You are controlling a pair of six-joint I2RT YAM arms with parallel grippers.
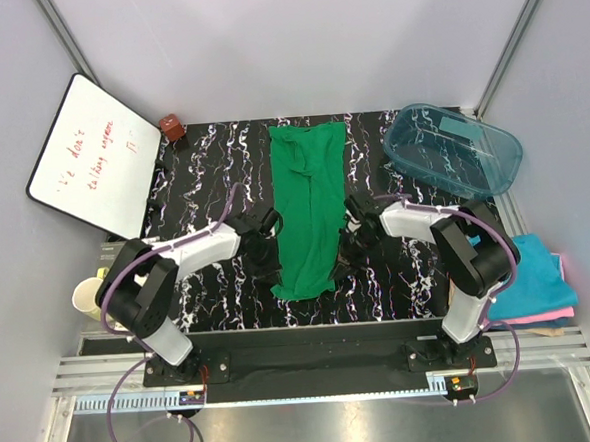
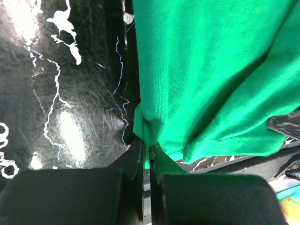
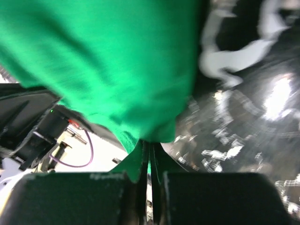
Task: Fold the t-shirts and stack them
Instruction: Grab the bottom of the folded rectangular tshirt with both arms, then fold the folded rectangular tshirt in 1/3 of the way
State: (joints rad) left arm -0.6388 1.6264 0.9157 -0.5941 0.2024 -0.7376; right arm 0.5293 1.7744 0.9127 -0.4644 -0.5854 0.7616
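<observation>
Surface: black, white-veined surface is carrying the work, with the two arms bolted at its near edge.
Green t-shirt: green t-shirt is lying in the middle of the surface as a long narrow strip with its sides folded inward, running from the far edge toward the arms.
Left tool: left tool is clenching the strip's left edge close to the near hem, and cloth is bunching between its closed fingers.
Right tool: right tool is pinching the opposite edge at about the same height.
Reason for grip: matched grips on both sides of the near end are probably preparing a lift of the hem toward the collar, halving the strip.
Finished stack: folded shirts in teal-blue, pink and tan are lying off the surface's right side, likely awaiting the green one.
Tub: tub is sitting at the far right corner, apart from the strip.
Writing: whiteboard is leaning at far left, and its red handwriting is too small to read reliably.
Labels: none are showing on the cloth.
</observation>
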